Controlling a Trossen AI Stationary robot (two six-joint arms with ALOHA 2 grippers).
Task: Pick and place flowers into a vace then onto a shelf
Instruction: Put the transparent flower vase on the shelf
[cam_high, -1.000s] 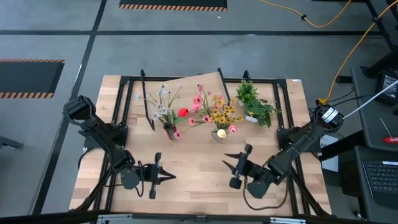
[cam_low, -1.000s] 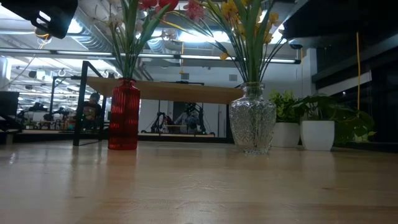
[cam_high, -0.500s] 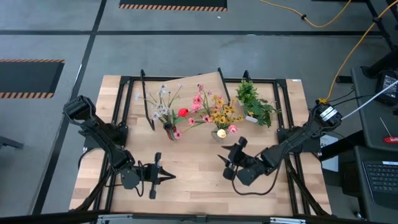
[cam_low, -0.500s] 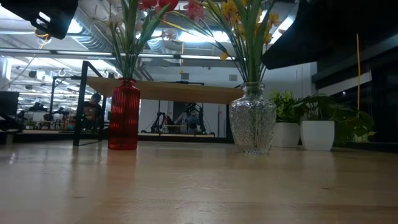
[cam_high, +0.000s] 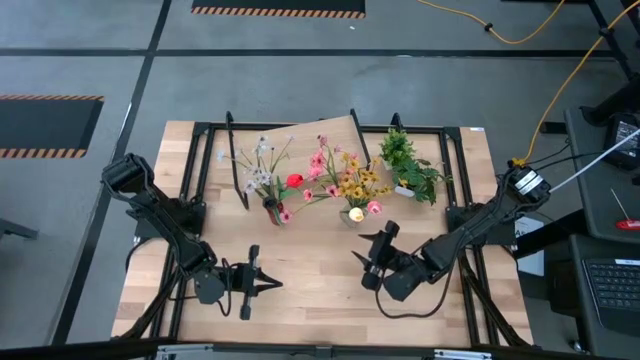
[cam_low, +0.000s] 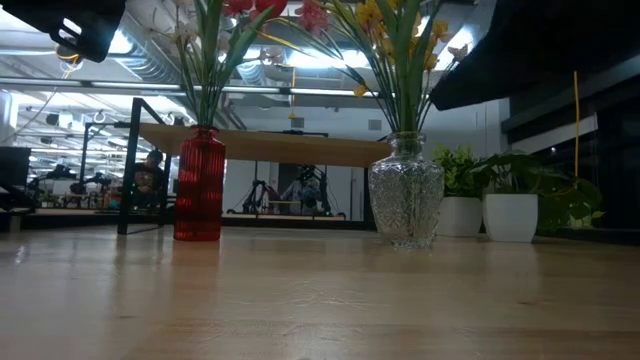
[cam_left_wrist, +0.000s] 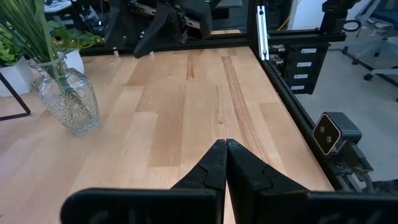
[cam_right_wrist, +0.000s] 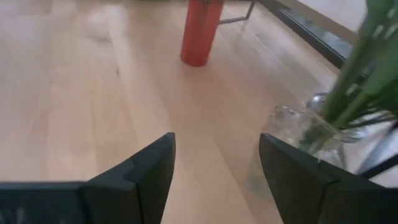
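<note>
Both bunches of flowers (cam_high: 340, 178) already stand in vases on the table, so the filling step looks done and the step in hand is judged to be lifting a vase onto the shelf (cam_low: 265, 146). The red vase (cam_low: 199, 184) stands to the left and the clear glass vase (cam_low: 405, 190) to the right, both on the tabletop in front of the raised shelf board, which sits farther back. The right gripper (cam_high: 376, 257) hangs just near of the glass vase with its fingers spread wide and nothing between them; its wrist view shows the glass vase close ahead and to one side, not yet between the fingers. The left gripper (cam_high: 250, 283) waits at the near left of the table, fingers pressed together and empty. The next move seems to call for the right gripper to line up on the glass vase, reach forward so the fingers pass either side of its body or neck below the leaves, and close firmly without tipping it.
</note>
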